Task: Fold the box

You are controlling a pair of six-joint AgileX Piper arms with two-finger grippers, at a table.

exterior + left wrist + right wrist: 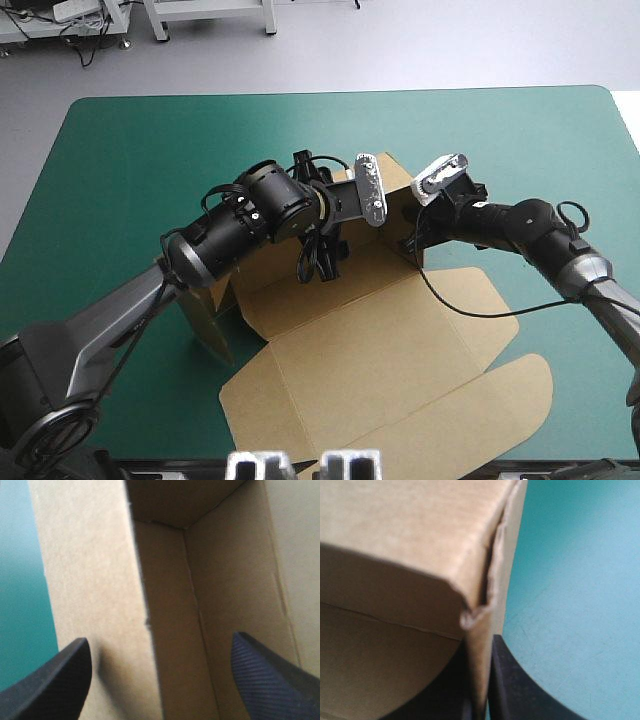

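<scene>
Pinched jaws of the right gripper (482,660) steady a raised wall of the box (380,370) at the middle of the tabletop (150,150), while the left gripper (160,637) holds its jaws open astride another wall, seemingly to tuck it.

Raised walls of the box (330,320) block the table's middle; its flat lid (430,400) covers the near part; the left gripper (160,636) straddles one wall; teal-green cover (120,170) lies open either side.
</scene>
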